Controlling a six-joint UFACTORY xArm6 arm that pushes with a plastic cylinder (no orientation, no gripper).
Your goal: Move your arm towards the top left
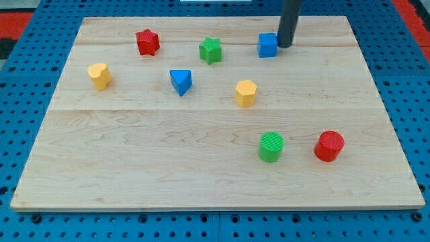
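Observation:
My tip [285, 46] is at the view's top right, at the lower end of the dark rod, just right of the blue cube [267, 45] and touching or nearly touching it. To the left of the cube are the green star [210, 50] and the red star [147, 42]. A yellow block [99, 75] lies at the view's left. A blue triangular block [181, 81] and a yellow hexagonal block [245, 93] lie mid-board.
A green cylinder [271, 146] and a red cylinder [329, 146] stand at the view's lower right. The wooden board [134, 168] lies on a blue perforated table [416, 101].

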